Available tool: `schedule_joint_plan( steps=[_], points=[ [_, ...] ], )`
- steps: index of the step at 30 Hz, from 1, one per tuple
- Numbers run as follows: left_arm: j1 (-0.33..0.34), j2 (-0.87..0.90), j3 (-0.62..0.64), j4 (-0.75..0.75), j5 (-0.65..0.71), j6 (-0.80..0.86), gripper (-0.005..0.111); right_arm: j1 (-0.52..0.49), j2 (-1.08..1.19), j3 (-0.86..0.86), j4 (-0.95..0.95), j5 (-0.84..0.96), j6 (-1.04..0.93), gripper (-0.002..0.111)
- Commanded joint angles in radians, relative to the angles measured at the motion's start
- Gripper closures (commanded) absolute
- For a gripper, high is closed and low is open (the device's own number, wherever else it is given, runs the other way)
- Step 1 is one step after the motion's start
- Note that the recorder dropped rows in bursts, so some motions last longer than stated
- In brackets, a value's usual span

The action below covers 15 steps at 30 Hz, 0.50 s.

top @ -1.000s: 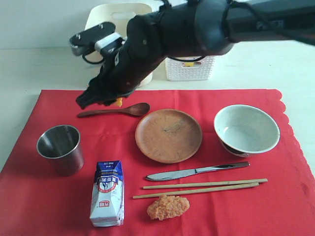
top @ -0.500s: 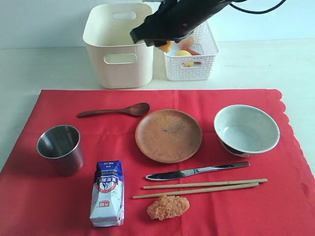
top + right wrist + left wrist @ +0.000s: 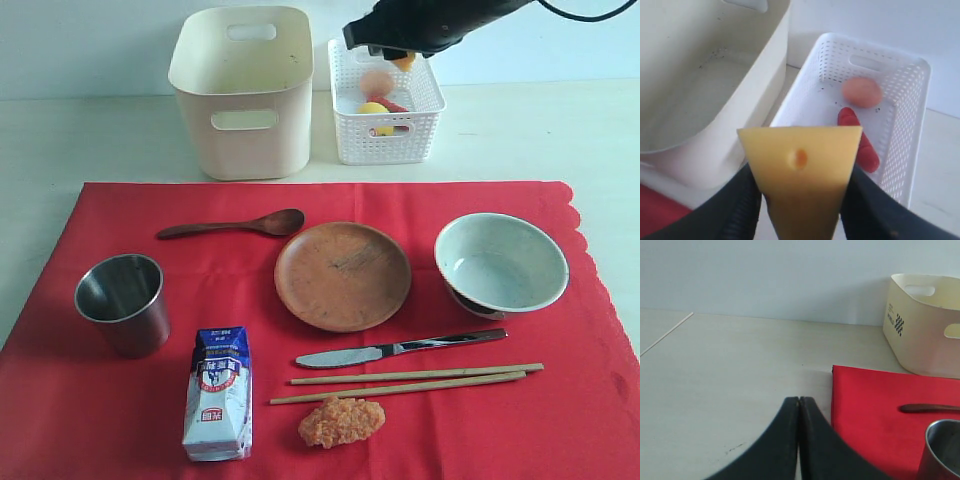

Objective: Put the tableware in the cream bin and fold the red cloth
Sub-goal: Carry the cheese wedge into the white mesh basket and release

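The cup [image 3: 120, 300], spoon [image 3: 235, 225], plate [image 3: 342, 275], bowl [image 3: 500, 262], knife [image 3: 400, 348] and chopsticks [image 3: 405, 383] all lie on the flat red cloth [image 3: 100, 420]. The bin [image 3: 245, 95] stands on the bench [image 3: 600, 130] behind the cloth, just beside a white basket [image 3: 385, 145]. My right claw [image 3: 801, 195] hangs over that basket, gripping a yellow cheese wedge [image 3: 800, 150], while my left claw [image 3: 799, 405] sits pressed together above the bench, near the cloth's edge by the cup.
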Motion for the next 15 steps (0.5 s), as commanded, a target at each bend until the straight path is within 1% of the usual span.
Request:
schedule_joint_plan(
  steps=[1, 8, 12, 15],
  points=[
    [-0.005, -0.005, 0.001, -0.005, 0.001, -0.001, 0.104, -0.018, 0.032, -0.001, -0.005, -0.087, 0.001, 0.108],
    [-0.005, -0.005, 0.001, -0.005, 0.001, -0.001, 0.104, -0.021, 0.13, -0.004, -0.005, -0.258, 0.001, 0.108],
    [-0.005, -0.005, 0.001, -0.005, 0.001, -0.001, 0.104, -0.03, 0.2, -0.076, -0.001, -0.256, 0.024, 0.108],
    [-0.005, -0.005, 0.001, -0.005, 0.001, -0.001, 0.104, -0.03, 0.252, -0.145, -0.001, -0.212, 0.024, 0.108]
  ],
)
